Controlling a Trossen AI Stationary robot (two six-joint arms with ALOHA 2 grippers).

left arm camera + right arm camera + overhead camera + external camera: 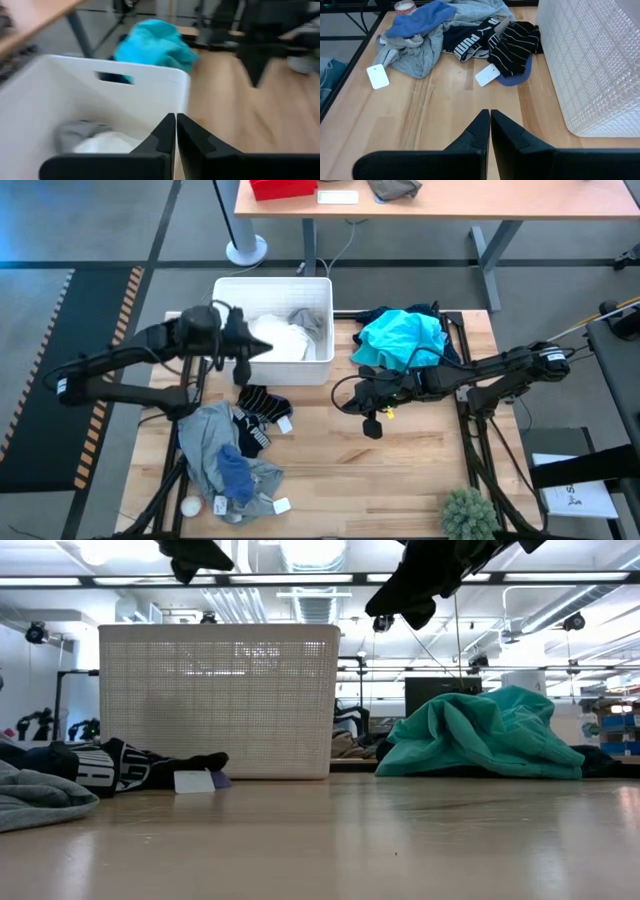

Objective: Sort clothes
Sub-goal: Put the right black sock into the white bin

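Hovering shut, left claw (243, 369) above basket's (322, 330) white garment (280, 340).

bare table (400, 470) centre, basket (322, 330) and clothes (225, 455) flanking

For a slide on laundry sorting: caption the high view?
Left gripper shut over the white basket holding white clothes; right gripper shut above bare table.

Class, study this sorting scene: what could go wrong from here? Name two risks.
The left gripper is shut and empty over the white basket; lowering could knock its rim. The teal garment lies bunched at the table's far edge, so a careless pull by the right gripper might drag it off.
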